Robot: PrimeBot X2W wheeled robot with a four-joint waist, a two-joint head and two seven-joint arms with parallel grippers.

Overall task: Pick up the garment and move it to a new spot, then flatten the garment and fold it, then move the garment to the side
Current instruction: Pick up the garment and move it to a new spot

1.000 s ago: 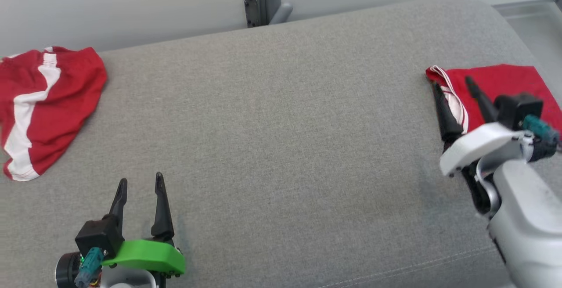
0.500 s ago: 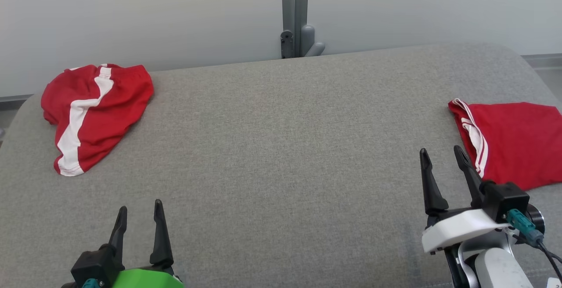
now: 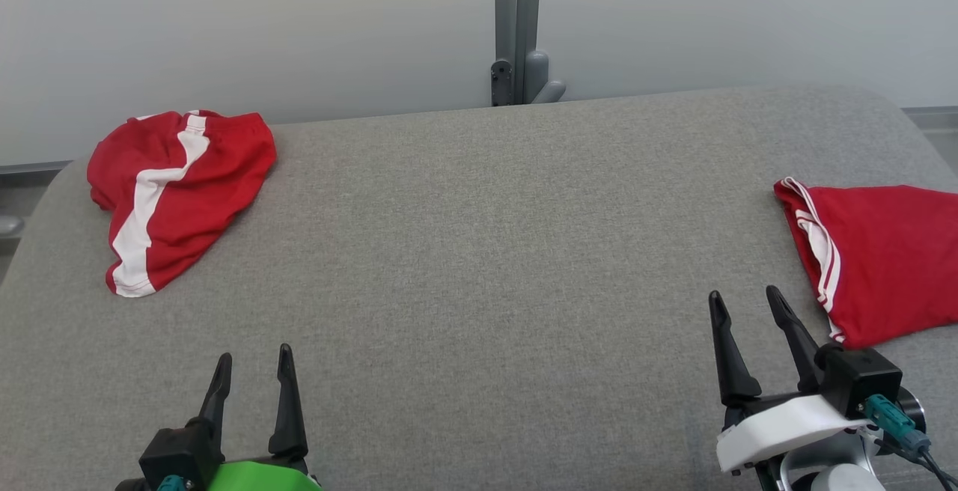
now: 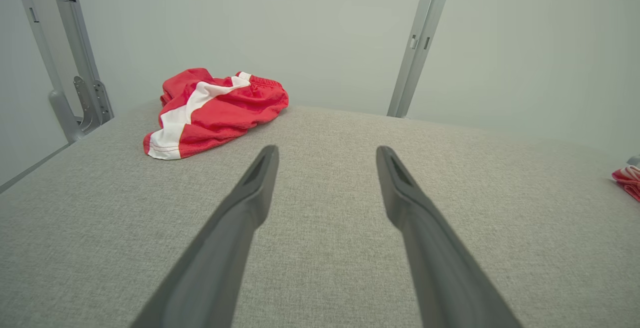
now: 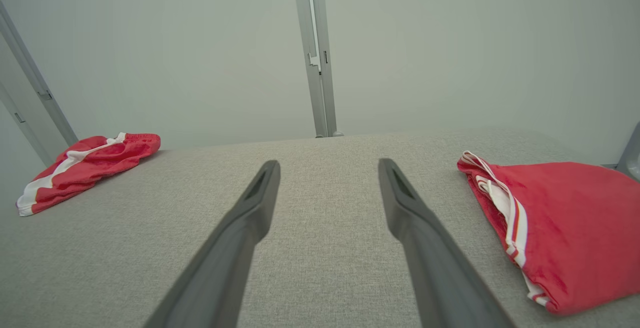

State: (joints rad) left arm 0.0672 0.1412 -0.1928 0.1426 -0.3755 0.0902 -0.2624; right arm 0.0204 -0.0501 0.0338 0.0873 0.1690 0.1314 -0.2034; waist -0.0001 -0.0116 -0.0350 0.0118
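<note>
- A crumpled red garment (image 3: 176,191) with a broad white stripe lay at the far left corner of the grey cushion (image 3: 479,251), with nothing touching it.
- The left gripper (image 3: 254,352) was at the near edge, left of the middle. Its fingers were spread apart with nothing between them, well apart from that garment.
- A grey post (image 3: 516,27) stood behind the far edge, about midway along.
- The right gripper (image 3: 742,293) was at the near edge toward the right, its fingers likewise spread and empty.
- A folded red garment (image 3: 883,259) with thin white trim lay flat at the right edge, its near corner just beside the right gripper's fingers.
</note>
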